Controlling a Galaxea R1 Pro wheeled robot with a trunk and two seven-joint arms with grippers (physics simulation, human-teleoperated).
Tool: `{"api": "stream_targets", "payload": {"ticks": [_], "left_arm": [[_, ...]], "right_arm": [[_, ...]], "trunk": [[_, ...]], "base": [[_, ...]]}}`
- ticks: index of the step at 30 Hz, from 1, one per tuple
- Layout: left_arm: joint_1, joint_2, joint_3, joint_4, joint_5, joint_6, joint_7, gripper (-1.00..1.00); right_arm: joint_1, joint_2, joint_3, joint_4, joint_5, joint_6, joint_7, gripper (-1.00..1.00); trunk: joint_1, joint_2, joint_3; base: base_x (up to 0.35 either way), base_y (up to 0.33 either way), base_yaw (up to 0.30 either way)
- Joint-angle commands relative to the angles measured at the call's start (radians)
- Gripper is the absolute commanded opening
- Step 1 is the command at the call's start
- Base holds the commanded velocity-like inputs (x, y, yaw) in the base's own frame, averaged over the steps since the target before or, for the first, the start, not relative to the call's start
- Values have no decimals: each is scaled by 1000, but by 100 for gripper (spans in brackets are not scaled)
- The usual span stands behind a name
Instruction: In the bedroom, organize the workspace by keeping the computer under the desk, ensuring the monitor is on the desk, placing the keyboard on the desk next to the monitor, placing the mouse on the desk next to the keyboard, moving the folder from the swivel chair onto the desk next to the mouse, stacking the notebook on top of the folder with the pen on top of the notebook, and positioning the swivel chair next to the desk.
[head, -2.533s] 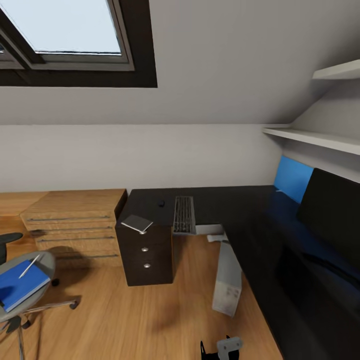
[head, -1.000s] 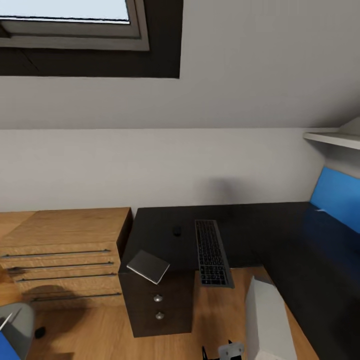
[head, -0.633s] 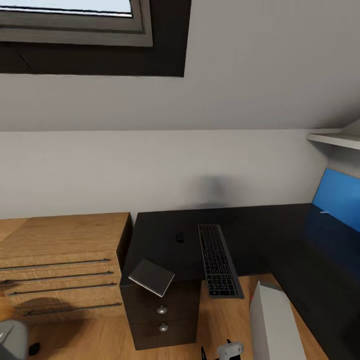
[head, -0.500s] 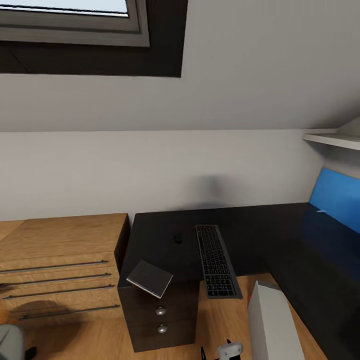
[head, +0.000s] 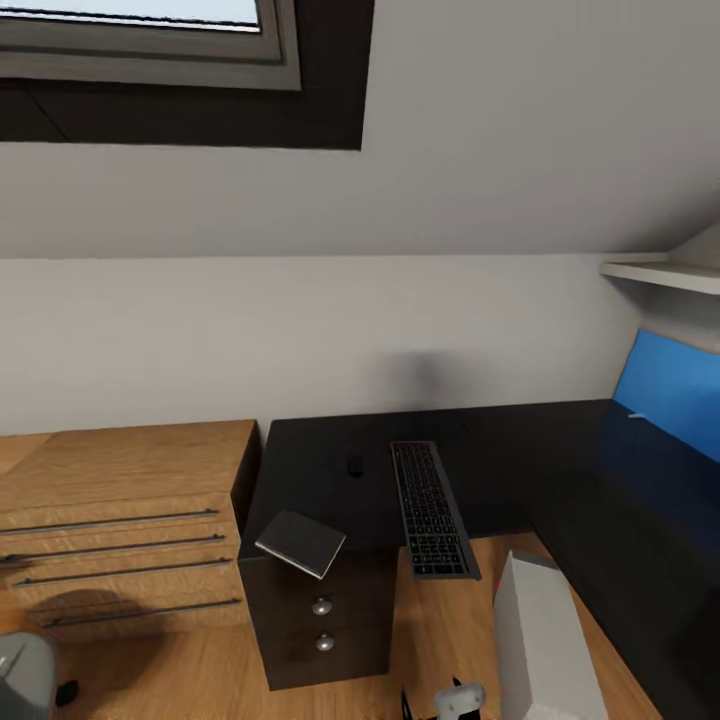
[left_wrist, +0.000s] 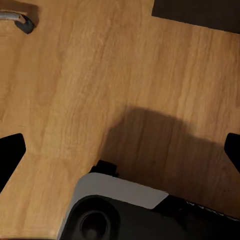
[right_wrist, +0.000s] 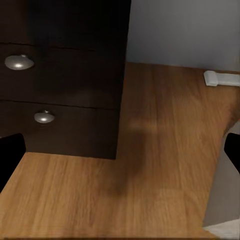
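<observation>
The black L-shaped desk (head: 500, 445) fills the middle of the head view. On it lie the dark keyboard (head: 430, 507), a small black mouse (head: 354, 465) to its left, and a grey notebook (head: 300, 543) overhanging the front corner. The white computer tower (head: 545, 640) stands on the floor under the desk and also shows in the right wrist view (right_wrist: 227, 200). A sliver of the swivel chair's grey seat (head: 25, 675) shows at the lower left. Folder, pen and monitor are out of view. My left gripper (left_wrist: 120, 150) and right gripper (right_wrist: 120, 155) hang open and empty over the wood floor.
A wooden dresser (head: 120, 520) stands left of the desk. A dark drawer unit (head: 320, 620) with round knobs (right_wrist: 19, 62) sits under the desk corner. A blue panel (head: 665, 390) and a white shelf (head: 660, 275) are at the right. A chair caster (left_wrist: 22, 22) is near my left gripper.
The camera has moved in toward the desk and turned left, so the chair with the blue folder and pen, and the monitor, left the picture. In the last half second the view barely shifted.
</observation>
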Motion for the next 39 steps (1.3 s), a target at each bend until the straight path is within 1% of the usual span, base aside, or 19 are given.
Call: {"api": "stream_targets", "payload": {"ticks": [1, 3, 5, 7, 8, 11, 12, 14, 16, 18, 19, 21, 22, 24, 25, 27, 29, 32, 39], "left_arm": [[-1, 16, 13, -60, 28, 2, 1, 100], [-1, 24, 16, -135, 43, 6, -1, 100], [-1, 25, 17, -175, 52, 15, -1, 100], [-1, 24, 17, -240, 61, 53, -2, 100], [-1, 22, 17, -291, 65, 96, -2, 100], [-1, 17, 17, -384, 69, 184, -2, 100], [-1, 10, 18, -459, 74, 255, -2, 100], [-1, 1, 19, -543, 84, 330, -2, 100], [-1, -24, 18, -708, 115, 481, -2, 100], [-1, -37, 18, -776, 136, 546, -1, 100], [-1, -47, 17, -835, 157, 597, 0, 100], [-1, -53, 18, -882, 178, 630, -1, 100], [-1, -56, 20, -917, 197, 652, -1, 100], [-1, -58, 20, -937, 212, 666, -1, 100], [-1, -59, 21, -946, 222, 674, -1, 100], [-1, -56, 21, -947, 230, 681, -2, 100], [-1, -54, 21, -946, 233, 683, -2, 100], [-1, -49, 21, -939, 236, 684, 0, 100], [-1, -47, 20, -926, 234, 683, -3, 100]], "right_arm": [[-1, 1, 10, -2, 10, -3, -9, 100], [-1, 1, 8, -16, 8, -2, -10, 100], [-1, 1, 7, -39, 6, -1, -11, 100], [-1, -2, 3, -96, 2, 2, -11, 100], [-1, -5, -1, -143, -5, 3, -11, 100], [-1, -9, -12, -208, -27, 6, -10, 100], [-1, -10, -21, -245, -49, 7, -7, 100], [-1, -10, -30, -279, -79, 8, 0, 100], [-1, -11, -39, -334, -160, 10, 35, 100], [-1, -10, -41, -354, -205, 10, 63, 100], [-1, -10, -42, -367, -251, 12, 96, 100], [-1, -10, -43, -375, -294, 16, 130, 100], [-1, -10, -44, -379, -335, 22, 161, 100], [-1, -10, -44, -381, -370, 30, 187, 100], [-1, -11, -44, -382, -397, 36, 207, 100], [-1, -13, -44, -380, -424, 42, 227, 100], [-1, -16, -44, -379, -434, 44, 234, 100], [-1, -30, -44, -377, -446, 46, 243, 100], [-1, -39, -44, -377, -453, 51, 247, 100]], "trunk": [[4, -8, -4], [12, -22, -11], [19, -36, -17], [27, -50, -23], [31, -57, -26], [42, -78, -36], [46, -85, -39], [54, -99, -45], [61, -113, -51], [69, -127, -58], [69, -127, -58], [69, -127, -58], [69, -127, -58], [69, -127, -58], [69, -127, -58], [69, -127, -58], [69, -127, -58], [69, -127, -58], [69, -127, -58]], "base": [[-9, 0, 0], [-5, 0, 0], [-3, 0, 0], [-1, 0, 0], [0, 0, 0], [0, 0, 0], [0, 0, 0], [0, 0, 0], [0, 0, 0], [0, 0, 0], [0, 0, 0], [0, 0, 0], [0, 0, 0], [0, 0, 0], [0, 0, 0], [0, 0, 0], [0, 0, 0], [0, 0, 0], [-17, -3, 0]]}}
